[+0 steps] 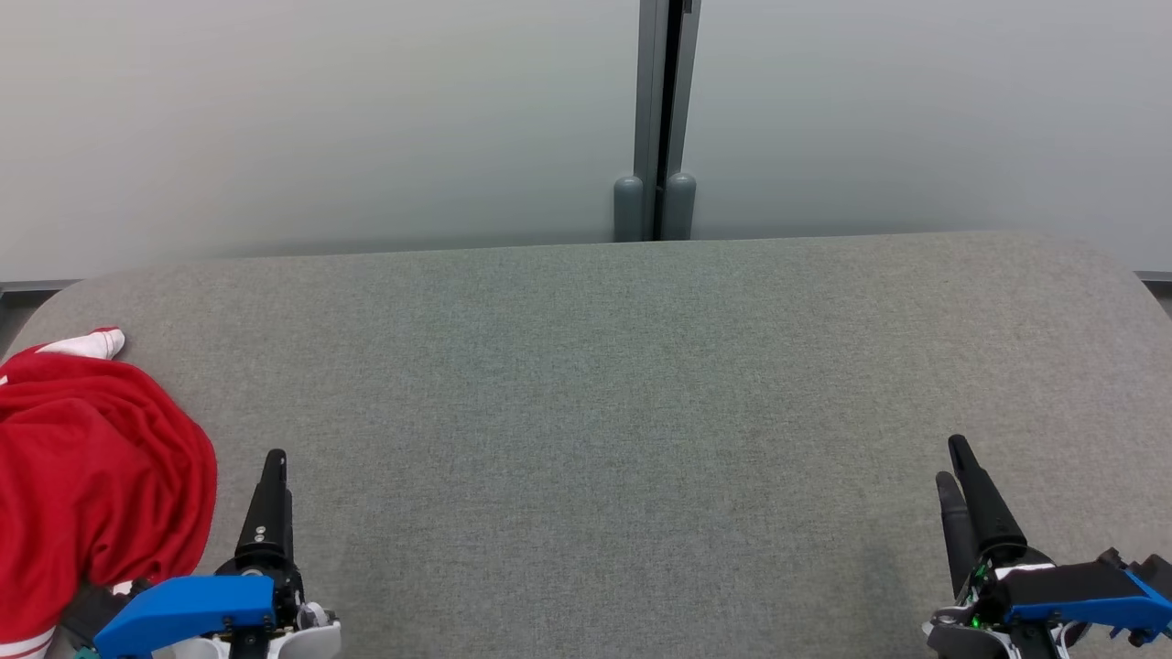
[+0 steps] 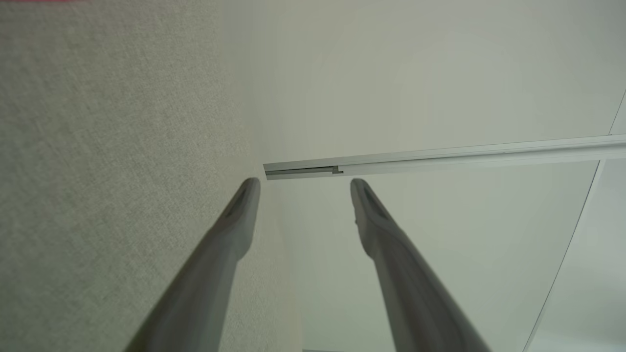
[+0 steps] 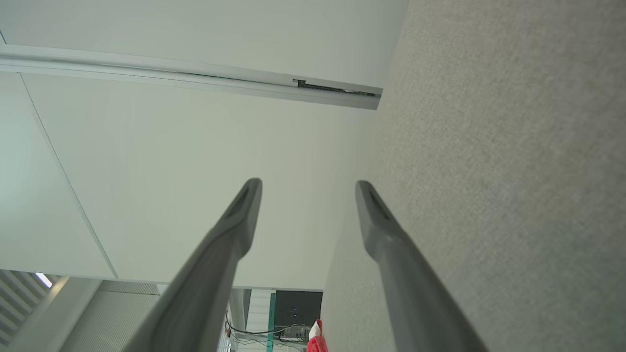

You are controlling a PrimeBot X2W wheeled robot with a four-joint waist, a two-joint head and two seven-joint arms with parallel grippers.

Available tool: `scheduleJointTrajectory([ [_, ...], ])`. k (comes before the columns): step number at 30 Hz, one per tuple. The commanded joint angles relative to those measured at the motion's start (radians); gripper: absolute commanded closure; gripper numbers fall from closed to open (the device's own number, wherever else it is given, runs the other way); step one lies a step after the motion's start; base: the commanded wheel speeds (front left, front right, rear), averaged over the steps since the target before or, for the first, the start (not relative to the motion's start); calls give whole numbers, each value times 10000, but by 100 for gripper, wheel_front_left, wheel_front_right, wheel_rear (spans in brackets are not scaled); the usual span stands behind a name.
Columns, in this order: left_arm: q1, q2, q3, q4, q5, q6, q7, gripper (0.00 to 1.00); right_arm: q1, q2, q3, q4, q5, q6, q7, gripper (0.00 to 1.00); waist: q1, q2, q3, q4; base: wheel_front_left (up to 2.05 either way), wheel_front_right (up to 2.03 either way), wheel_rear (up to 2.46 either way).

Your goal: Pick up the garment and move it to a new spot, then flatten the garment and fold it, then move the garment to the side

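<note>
If you start at the far left of the head view, the garment (image 1: pixel 92 476) is a crumpled red heap on the left end of the grey fabric table (image 1: pixel 586 384), and the frame edge cuts part of it off. Its long axis runs roughly near-to-far along that end, with a white-trimmed tip pointing away toward the wall and white stripes at the near end. Just right of it sits your left gripper (image 1: pixel 274 462). It's edge-on from the head, so you can't read the gap there, but its wrist cam shows the left gripper (image 2: pixel 305 185) with fingers clearly parted. Then it's bare table all the way across to your right gripper (image 1: pixel 950 462) at the lower right, well apart from the cloth. Its own cam shows the right gripper (image 3: pixel 308 186) spread too, plus a sliver of the red garment (image 3: pixel 315 343) at the bottom edge, on the table's far end.
</note>
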Motion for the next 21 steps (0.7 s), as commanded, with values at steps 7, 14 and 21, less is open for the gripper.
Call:
scheduleJointTrajectory([
  [7, -51, 206, -394, -350, 1864, 356, -335, 0, -94, -57, 129, -385, -1907, 13, -342, 0, 0, 0, -2, 24, 0, 0, 0],
  [14, 92, 431, -842, -529, 3549, 629, -618, 0, 14, -67, 138, -575, -3567, 15, -626, 0, 0, 0, -21, 60, 0, 0, 0],
  [21, 164, 613, -1241, -585, 4876, 870, -884, 0, 130, -77, 117, -636, -4966, 16, -875, 0, 0, 0, -45, 103, 0, 0, 0],
])
